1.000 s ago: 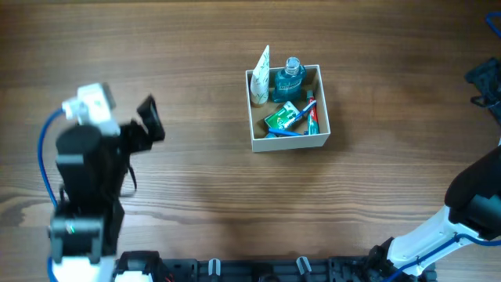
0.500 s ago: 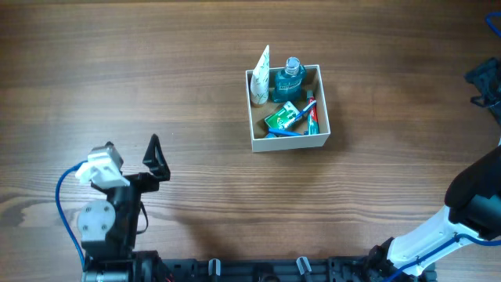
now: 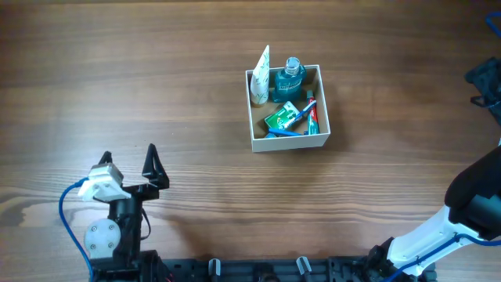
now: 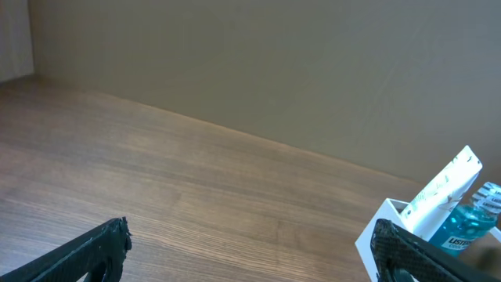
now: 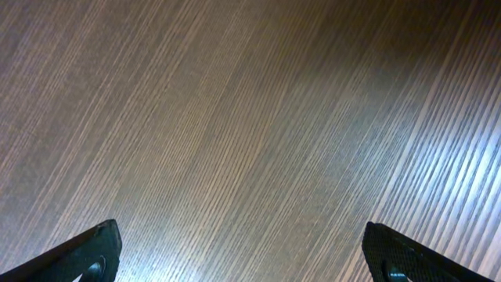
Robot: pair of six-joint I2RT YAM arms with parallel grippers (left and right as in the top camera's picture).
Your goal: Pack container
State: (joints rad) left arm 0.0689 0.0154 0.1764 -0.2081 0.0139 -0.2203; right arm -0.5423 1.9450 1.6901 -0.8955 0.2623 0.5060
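Since half a second ago the left arm has drawn further back toward the 7 o'clock edge of the brown wooden tabletop. The left fingers now point to 12 o'clock, spread apart and holding nothing. The right fingers are also apart, over bare wood. The square white-walled cardboard container has not moved. It sits at 1 o'clock from centre, mouth up and turned slightly off the tabletop's edges, with no clear long axis.

The container sits on the wood-grain table, right of centre.
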